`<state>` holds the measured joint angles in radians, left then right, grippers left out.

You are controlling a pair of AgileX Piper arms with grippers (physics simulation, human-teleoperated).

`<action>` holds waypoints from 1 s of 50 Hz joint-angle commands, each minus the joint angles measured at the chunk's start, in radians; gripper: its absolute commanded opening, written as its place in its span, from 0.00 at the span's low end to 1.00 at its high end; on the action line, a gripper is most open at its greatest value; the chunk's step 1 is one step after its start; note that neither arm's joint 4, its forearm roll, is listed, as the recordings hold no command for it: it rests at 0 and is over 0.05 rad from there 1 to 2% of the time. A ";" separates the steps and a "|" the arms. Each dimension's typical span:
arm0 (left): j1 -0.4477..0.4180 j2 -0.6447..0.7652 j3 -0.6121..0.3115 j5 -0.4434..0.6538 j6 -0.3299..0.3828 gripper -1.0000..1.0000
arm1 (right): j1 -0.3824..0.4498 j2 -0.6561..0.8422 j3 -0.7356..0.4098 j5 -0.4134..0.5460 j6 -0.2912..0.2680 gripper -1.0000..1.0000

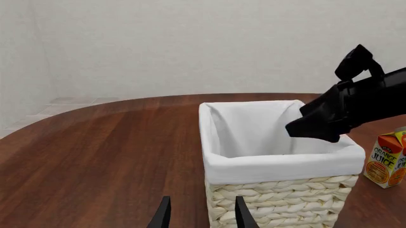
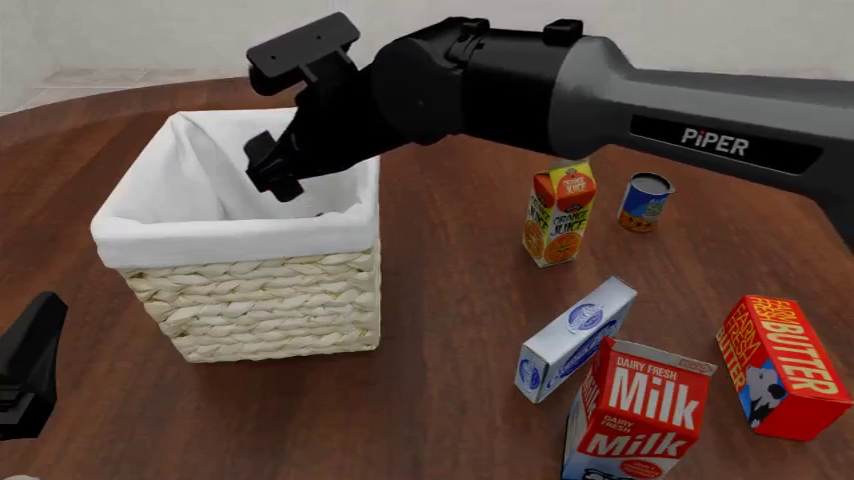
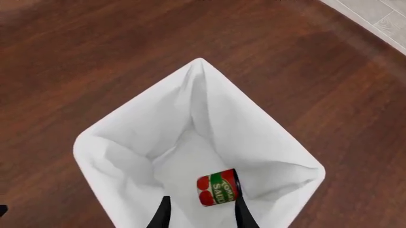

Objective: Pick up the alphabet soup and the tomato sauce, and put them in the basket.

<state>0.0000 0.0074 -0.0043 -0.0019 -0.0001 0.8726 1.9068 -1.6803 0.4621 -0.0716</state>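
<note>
Right wrist view, right arm's fingers [image 3: 199, 211] parted above the basket [image 3: 127, 128], tomato sauce can [image 3: 217, 187] lying inside, left arm's fingers [image 1: 199, 213] parted, holding nothing, alphabet soup can [image 2: 646, 202] on the counter [image 2: 441, 330].

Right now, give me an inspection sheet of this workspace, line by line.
Surface: brown wooden table, round far edge.
Job's things: tomato sauce can lying inside the basket; alphabet soup can upright on the table, outside it.
Clutter: orange juice carton, milk carton, butter box, blue-and-white carton.
Hands: right hand open above the basket; left hand open, low beside it.
Cables: nothing seen.
Surroundings: pale wall, tiled floor.
</note>
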 commanded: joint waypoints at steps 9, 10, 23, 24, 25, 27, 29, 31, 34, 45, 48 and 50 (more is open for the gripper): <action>0.000 0.000 0.000 0.000 0.000 1.00 | 0.001 -0.011 -0.018 0.003 0.004 1.00; 0.000 0.000 0.000 0.000 0.000 1.00 | 0.001 -0.013 -0.017 0.002 0.003 1.00; 0.000 0.000 0.000 0.000 0.000 1.00 | -0.001 -0.039 -0.028 0.003 0.000 1.00; 0.000 0.000 0.000 0.000 0.000 1.00 | -0.001 -0.041 -0.027 0.002 0.000 1.00; 0.000 0.000 0.000 0.000 0.000 1.00 | -0.001 -0.042 -0.027 0.001 0.000 1.00; 0.000 0.000 0.000 0.000 0.000 1.00 | -0.003 -0.043 -0.029 0.001 0.000 1.00; 0.000 0.000 0.000 0.000 0.000 1.00 | -0.005 -0.047 -0.029 0.000 0.000 1.00; 0.000 0.000 0.000 0.000 0.000 1.00 | -0.008 -0.053 -0.027 0.000 -0.001 1.00; 0.000 0.000 0.000 0.000 0.000 1.00 | -0.016 -0.064 -0.026 0.000 0.000 1.00; 0.000 0.000 0.000 0.000 0.000 1.00 | -0.038 -0.096 -0.013 0.003 -0.005 1.00; 0.000 0.000 0.000 0.000 0.000 1.00 | -0.044 -0.105 -0.007 0.001 -0.005 1.00; 0.000 0.000 0.000 0.000 0.000 1.00 | -0.047 -0.111 -0.002 0.000 -0.005 1.00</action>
<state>0.0000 0.0074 -0.0043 -0.0019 -0.0001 0.8419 1.8228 -1.6959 0.4635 -0.0748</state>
